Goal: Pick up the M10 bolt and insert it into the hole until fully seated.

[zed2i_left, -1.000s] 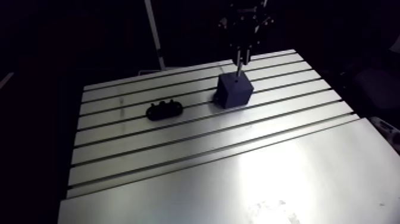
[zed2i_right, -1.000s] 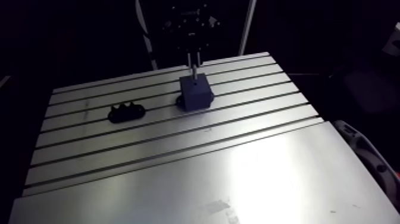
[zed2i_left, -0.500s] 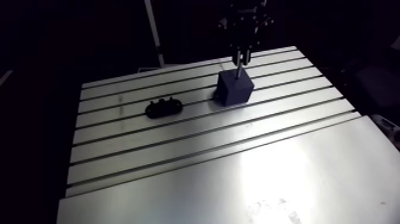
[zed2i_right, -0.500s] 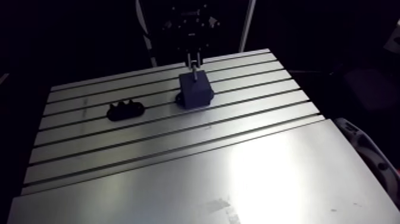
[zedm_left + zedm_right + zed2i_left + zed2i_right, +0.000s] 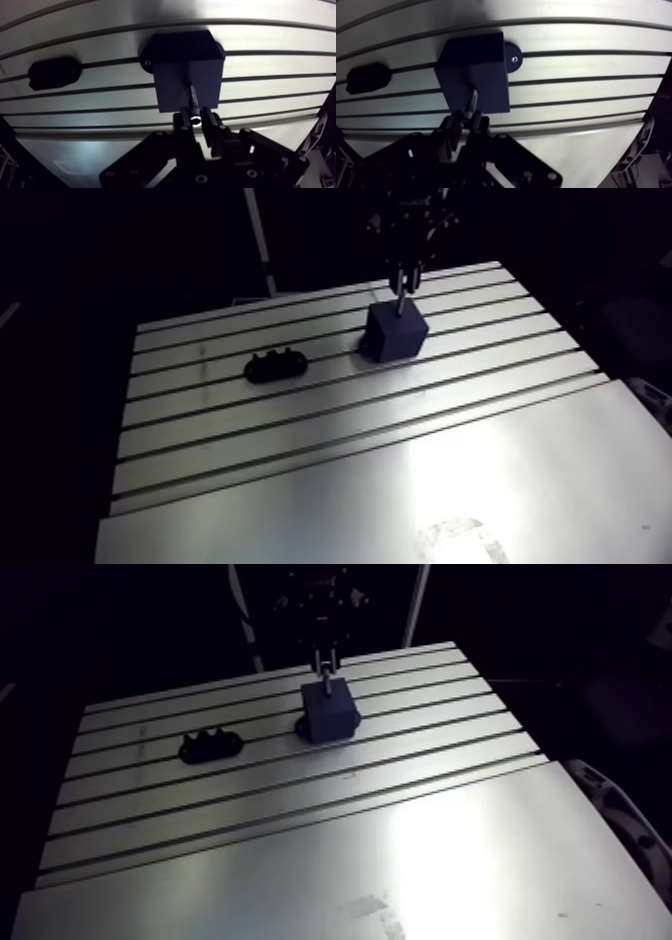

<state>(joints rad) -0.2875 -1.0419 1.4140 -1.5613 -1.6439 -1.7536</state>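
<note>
1. The tool (image 5: 195, 120) is closed on the M10 bolt (image 5: 191, 97), pinching its head end directly above the dark block (image 5: 172, 80)
2. The shank points down at the block's top face, and its tip hides the hole. How deep it sits I cannot tell, but most of the shank shows, so I judge it not yet seated
3. Hold the shank square to the block's top, press straight down slowly, and ease off if it binds
4. Let go only once the head meets the block
5. A black holder (image 5: 52, 72) lies on the desk (image 5: 280, 62), well aside from the block
</note>
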